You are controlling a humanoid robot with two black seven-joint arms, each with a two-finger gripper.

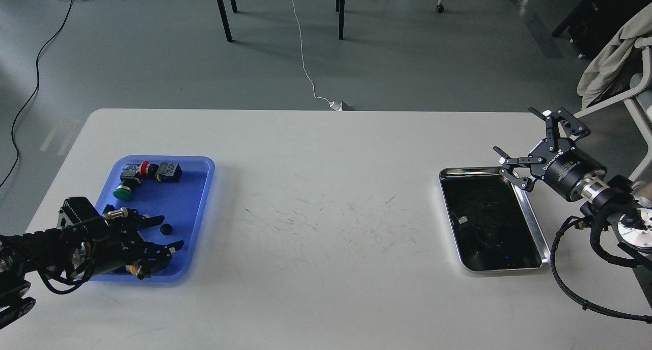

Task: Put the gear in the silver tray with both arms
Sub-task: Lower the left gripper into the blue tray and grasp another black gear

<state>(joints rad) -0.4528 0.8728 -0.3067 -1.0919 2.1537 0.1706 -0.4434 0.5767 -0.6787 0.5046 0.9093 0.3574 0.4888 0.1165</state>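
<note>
You are at the pick-up: your left jaws (165, 234) are wide over the blue tray (201, 187), near the small black gear (165, 229), so close on it next, while your right jaws (524, 146) wait wide by the silver tray (537, 225).

This looks like a robotics lab or test room. A plain white table (326, 227), its middle scuffed with fine dark marks, stands on a bare grey floor (153, 59). Beyond the table's far edge, loose cables (305, 59) trail across that floor past black furniture legs (224, 14) and castor wheels (440, 7). On the table's left end, a blue plastic tray (188, 207) holds industrial push-button switches (147, 172).
</note>
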